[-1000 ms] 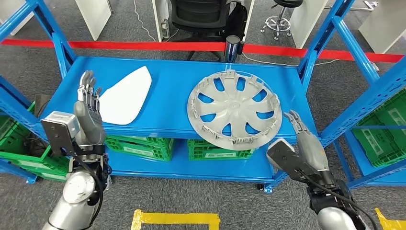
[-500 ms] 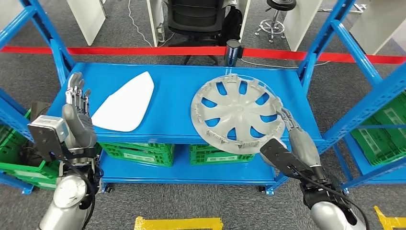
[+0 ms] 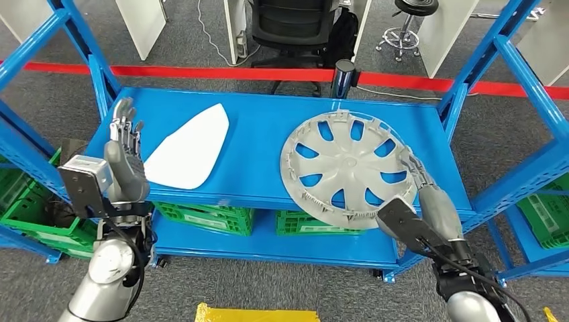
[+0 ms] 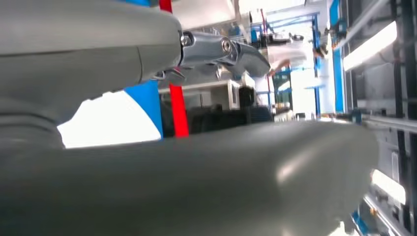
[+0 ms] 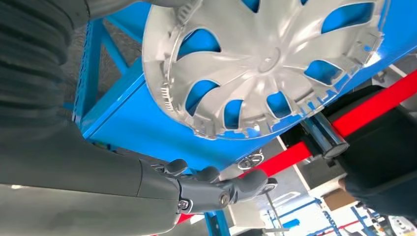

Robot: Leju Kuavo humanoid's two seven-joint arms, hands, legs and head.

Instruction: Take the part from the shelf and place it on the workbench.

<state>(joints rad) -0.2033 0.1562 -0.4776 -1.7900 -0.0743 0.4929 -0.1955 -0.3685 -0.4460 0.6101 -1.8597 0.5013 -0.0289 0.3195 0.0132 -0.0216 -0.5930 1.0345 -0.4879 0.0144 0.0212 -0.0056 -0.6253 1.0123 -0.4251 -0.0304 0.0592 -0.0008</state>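
- the wheel cover [image 3: 346, 169] lies flat on the blue shelf [image 3: 255, 144], its near edge overhanging the front lip.
- right hand [image 3: 424, 184] is beside the cover's right rim, fingers extended, holding nothing; contact is unclear.
- left hand [image 3: 125, 157] is raised near the white panel [image 3: 188, 147], fingers apart, empty.
- risk — a one-sided push could slide the cover off the lip.
- the right fingertips [image 5: 255, 183] blur against the background.

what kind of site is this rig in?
Probably an industrial test bay inside an office: blue steel shelf holding a grey wheel cover, green crates below, red barrier tape and an office chair behind.
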